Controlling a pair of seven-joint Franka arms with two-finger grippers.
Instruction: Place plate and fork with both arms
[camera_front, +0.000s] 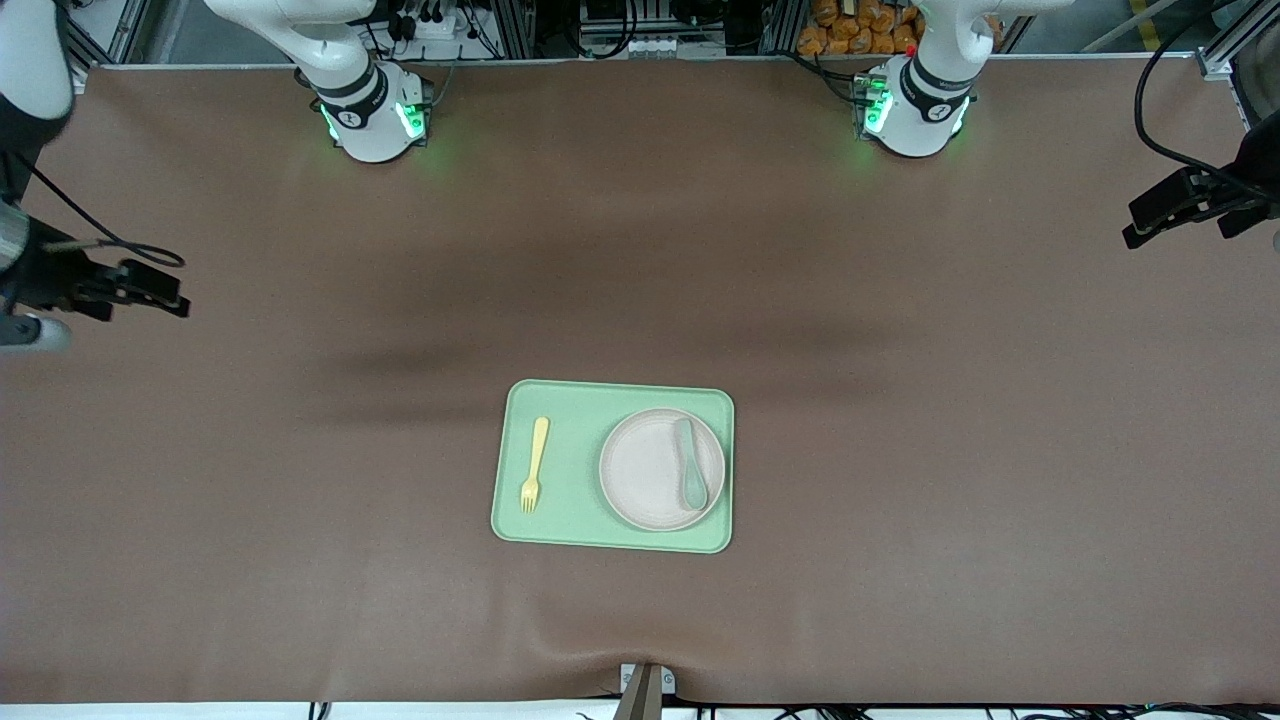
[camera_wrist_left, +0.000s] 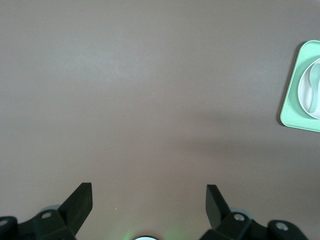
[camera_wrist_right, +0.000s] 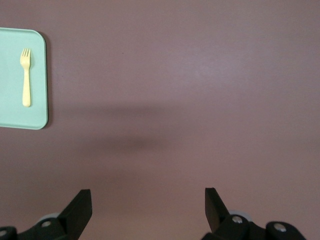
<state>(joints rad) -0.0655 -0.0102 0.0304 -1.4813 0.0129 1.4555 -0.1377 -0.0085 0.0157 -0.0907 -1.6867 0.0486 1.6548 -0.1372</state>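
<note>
Brown matting covers the whole table (camera_front: 900, 480), with the two arm bases glowing green along its edge farthest from the front camera. The left arm waits and the right arm is moving, both drawn back to the ends of the table.

At the left arm's end, the left gripper (camera_wrist_left: 149, 200) hangs over bare mat, its two black fingers (camera_wrist_left: 80, 200) spread wide with nothing between them; in the front view it shows only as a dark shape (camera_front: 1170, 205) at the frame's edge. At the right arm's end, the right gripper (camera_wrist_right: 148, 202) likewise hangs over bare mat, fingers (camera_wrist_right: 216, 202) spread and empty, and appears in the front view as a dark shape (camera_front: 150, 290).

Well apart from both, in the middle of the table and toward the front camera, lies a light green tray (camera_front: 570, 410). On it, toward the left arm's end, sits the plate (camera_front: 645, 470), with a grey-green spoon (camera_front: 690, 465) lying on it. Toward the right arm's end of the tray lies the fork (camera_front: 535, 463), tines pointing toward the front camera, apart from the plate.
</note>
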